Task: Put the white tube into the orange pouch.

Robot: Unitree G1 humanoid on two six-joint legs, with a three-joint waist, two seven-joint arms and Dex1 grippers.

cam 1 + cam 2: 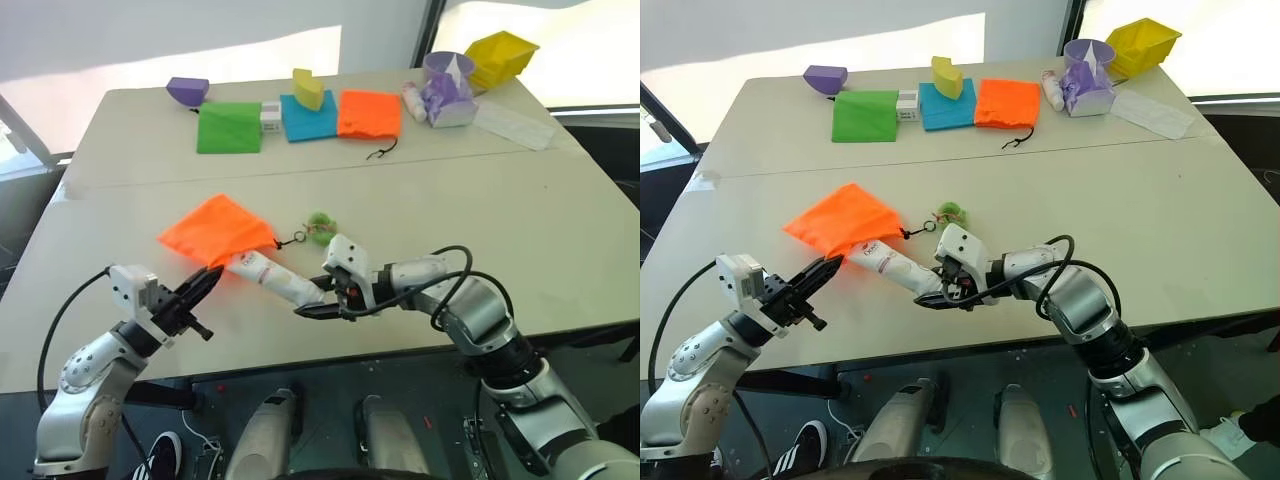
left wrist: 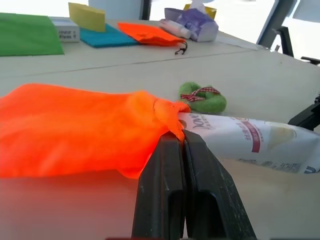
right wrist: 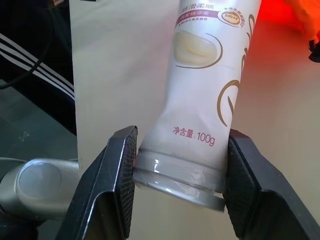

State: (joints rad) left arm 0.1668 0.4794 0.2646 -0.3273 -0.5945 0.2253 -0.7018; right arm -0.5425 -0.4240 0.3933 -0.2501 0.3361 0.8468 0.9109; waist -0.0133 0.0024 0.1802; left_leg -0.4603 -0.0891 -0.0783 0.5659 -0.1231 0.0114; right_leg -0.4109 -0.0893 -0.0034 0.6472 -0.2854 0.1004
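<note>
**Tube halfway into the orange bag**

Scene is a big beige table point(image 1: 500, 220) made of two tops pushed together, seam running across the middle, bright windows behind it. Along the far side there's a row of stuff: a purple bowl-shaped thing point(image 1: 187, 91), a flat green fabric square point(image 1: 229, 127), a blue fabric square point(image 1: 308, 117) with a yellow wedge-shaped block point(image 1: 308, 88) on top, the smaller flat orange pouch point(image 1: 369, 113) with a black cord, a purple cup point(image 1: 447, 70) and a yellow open box point(image 1: 502, 57) off in the far corner.

Closer to the robot, the bright orange fabric drawstring pouch point(image 1: 215, 229) is held up above the near tabletop, with its small green fuzzy ring point(image 1: 319, 227) resting on the table just beside the mouth. The white plastic squeeze tube with pinkish-red print point(image 1: 275, 278) pokes out of the pouch's mouth, one end inside the fabric, the rest sticking out toward the right arm.

The right gripper point(image 3: 180, 170) has its two black fingers clamped on the flat crimped end of the tube, one on each side, holding it slightly off the table. The left gripper point(image 1: 212, 278) has its fingers pressed fully together, and in the left wrist view they sit right at the pouch's mouth edge, where the orange fabric bunches up against the tube, pinching the fabric.
</note>
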